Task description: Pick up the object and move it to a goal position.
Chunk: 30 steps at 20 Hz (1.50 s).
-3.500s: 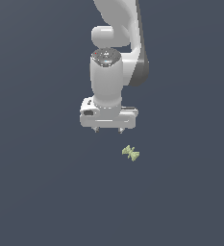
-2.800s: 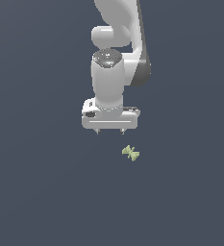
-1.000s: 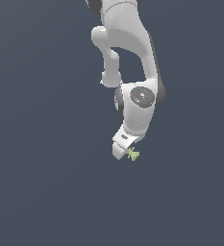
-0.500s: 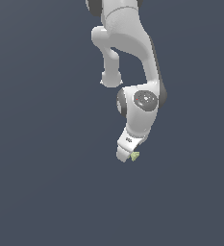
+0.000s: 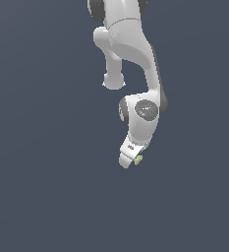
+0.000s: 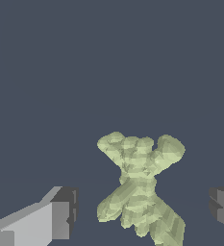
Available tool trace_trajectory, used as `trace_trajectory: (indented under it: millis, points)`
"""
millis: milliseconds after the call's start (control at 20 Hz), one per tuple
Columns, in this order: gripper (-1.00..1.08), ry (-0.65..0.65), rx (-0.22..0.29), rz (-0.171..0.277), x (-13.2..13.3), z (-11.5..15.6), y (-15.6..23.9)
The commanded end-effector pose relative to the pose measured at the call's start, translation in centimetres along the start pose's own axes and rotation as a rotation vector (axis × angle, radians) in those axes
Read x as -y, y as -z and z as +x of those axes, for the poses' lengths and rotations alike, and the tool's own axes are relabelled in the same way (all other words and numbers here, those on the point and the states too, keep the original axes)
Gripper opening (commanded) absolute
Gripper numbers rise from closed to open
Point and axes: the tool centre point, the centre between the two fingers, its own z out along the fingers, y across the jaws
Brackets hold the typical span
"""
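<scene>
Two fingers (image 6: 60,218) of our gripper (image 6: 141,214) stand spread, either side of the object (image 6: 140,187), not touching it.

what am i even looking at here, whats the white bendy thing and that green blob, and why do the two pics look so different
The white bendy thing is a robot arm, drawn by a computer simulation rather than photographed. One picture comes from a camera standing off the arm: it shows the lower part of the arm reaching down to a plain dark surface, with its gripper at the tip.

The other picture comes from a camera mounted on the arm's wrist, looking past the gripper's two fingers, so everything looks huge.

The green blob is the object the arm should pick up: a small pale yellow-green lumpy piece shaped like a bow tie. It sits between the open fingers, with a gap on each side, so nothing is gripped yet. In the outside view only a speck of it shows.
</scene>
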Motion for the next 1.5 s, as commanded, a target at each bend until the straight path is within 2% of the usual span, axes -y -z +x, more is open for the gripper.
trace_trajectory:
  millis: [0,300,350,1000,1450]
  points:
    - [1.00,0.001,0.000,0.000,0.0,-0.1,-1.3]
    - [1.00,0.002,0.000,0.000,-0.1,0.0,-2.2]
    - [-1.00,0.002,0.000,0.000,-0.1,0.0,-2.2]
    - [-1.00,0.007,-0.002,-0.001,-0.1,0.1,-1.9]
    - [-1.00,0.082,-0.031,-0.019,-1.4,0.6,1.7]
